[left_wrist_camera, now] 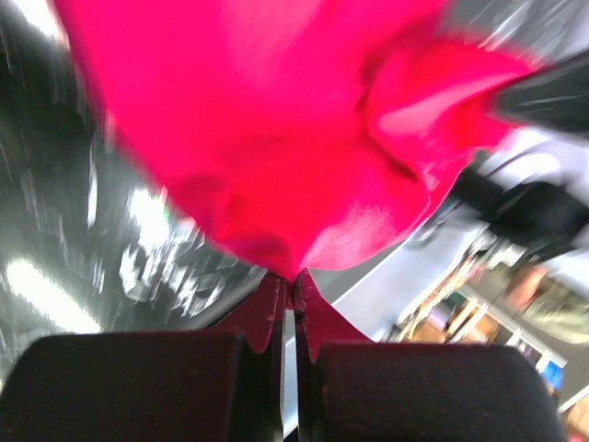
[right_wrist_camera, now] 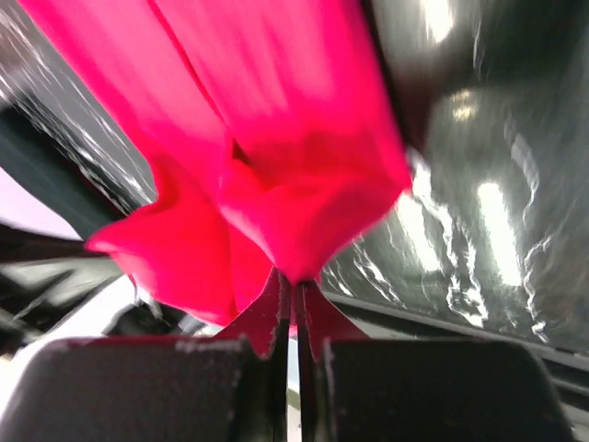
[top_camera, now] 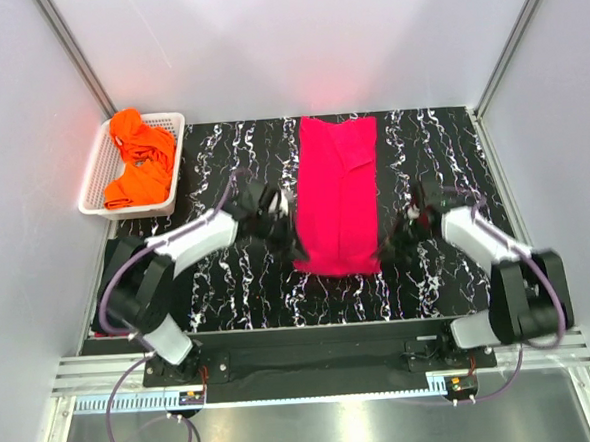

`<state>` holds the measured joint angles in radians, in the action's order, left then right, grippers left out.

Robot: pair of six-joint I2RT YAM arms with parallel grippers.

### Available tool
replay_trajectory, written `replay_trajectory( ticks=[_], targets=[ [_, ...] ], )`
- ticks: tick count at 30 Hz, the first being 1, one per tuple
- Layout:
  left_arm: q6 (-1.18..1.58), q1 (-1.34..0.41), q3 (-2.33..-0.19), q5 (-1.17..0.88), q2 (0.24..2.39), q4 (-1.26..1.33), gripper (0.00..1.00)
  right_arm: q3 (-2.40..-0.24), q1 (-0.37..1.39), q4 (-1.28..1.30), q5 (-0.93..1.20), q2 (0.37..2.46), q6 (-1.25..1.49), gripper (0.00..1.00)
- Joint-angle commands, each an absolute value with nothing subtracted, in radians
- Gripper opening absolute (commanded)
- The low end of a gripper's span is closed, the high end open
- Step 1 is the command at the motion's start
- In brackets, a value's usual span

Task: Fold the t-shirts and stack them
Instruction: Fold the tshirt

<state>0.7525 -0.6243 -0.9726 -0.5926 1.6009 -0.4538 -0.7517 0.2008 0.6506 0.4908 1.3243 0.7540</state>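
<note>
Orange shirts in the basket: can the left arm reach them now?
Probably not yet: the left tool is shut on a corner of the pink shirt. Otherwise nothing blocks the way to the orange shirts.

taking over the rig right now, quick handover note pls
Both shut: left gripper pinches the near left corner of the pink t-shirt, right gripper pinches its near right corner.
The pink t-shirt lies as a long strip on the mat; orange t-shirts sit bunched in the white basket.
Done: pink apparently folded lengthwise.
Left: fold it end to end, then fold and stack the orange ones.
</note>
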Motion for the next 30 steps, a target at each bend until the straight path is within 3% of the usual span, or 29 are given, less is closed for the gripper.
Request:
replay_trajectory(
  ticks=[1,8,13,22,30],
  targets=[
    [0.756,-0.549,-1.153,-0.63,1.71,-0.419,0.0,-0.94,0.132,0.666,0.5,1.489,0.643,0.0],
    [0.741,-0.428,-1.572,-0.626,2.015,-0.486,0.0,-1.294,0.084,0.698,0.52,1.828,0.589,0.0],
    [0.746,-0.396,-1.727,-0.629,2.134,-0.492,0.0,-1.46,0.06,0.726,0.514,1.962,0.595,0.0],
    [0.761,-0.368,-1.888,-0.624,2.253,-0.479,0.0,-1.652,0.011,0.77,0.549,2.103,0.571,0.0],
    [0.776,-0.344,-1.902,-0.62,2.299,-0.472,0.0,-1.767,0.008,0.779,0.604,2.206,0.557,0.0]
  ],
)
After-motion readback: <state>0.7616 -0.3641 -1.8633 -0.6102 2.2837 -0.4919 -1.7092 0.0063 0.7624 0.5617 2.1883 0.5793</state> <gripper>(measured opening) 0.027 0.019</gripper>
